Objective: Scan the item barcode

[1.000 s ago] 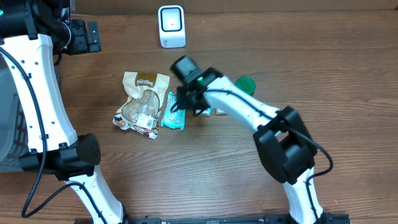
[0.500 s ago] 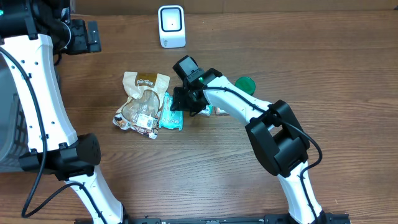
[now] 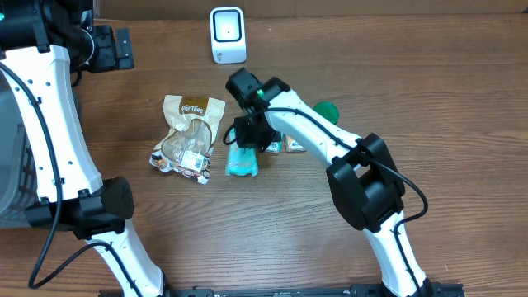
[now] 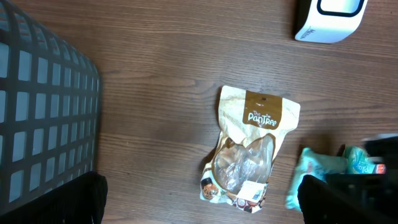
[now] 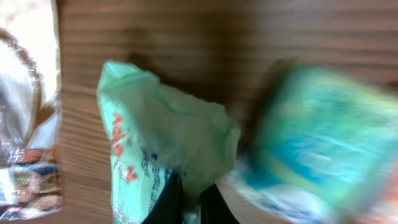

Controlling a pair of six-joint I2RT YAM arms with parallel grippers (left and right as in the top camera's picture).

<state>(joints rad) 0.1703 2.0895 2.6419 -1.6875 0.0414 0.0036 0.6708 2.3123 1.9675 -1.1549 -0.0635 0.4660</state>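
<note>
The right tool (image 5: 190, 200) was pinched narrow on one edge of the teal packet (image 3: 242, 162). Its dark fingers (image 5: 166, 200) bit a fold of the wrapper, a hold at the margin that probably left the printed faces free to show a barcode. The packet lay on the bench (image 3: 429, 99) just beside the brown snack pouch (image 3: 191, 132), with a second small packet (image 3: 290, 145) and a round green thing (image 3: 327, 110) near the arm. The white scanner (image 3: 228, 35) stood well apart at the far edge, so the packet likely needed lifting and carrying over to it. The left tool (image 3: 122, 48) hung wide and empty near the basket (image 4: 43, 112), clear of the working arm.
</note>
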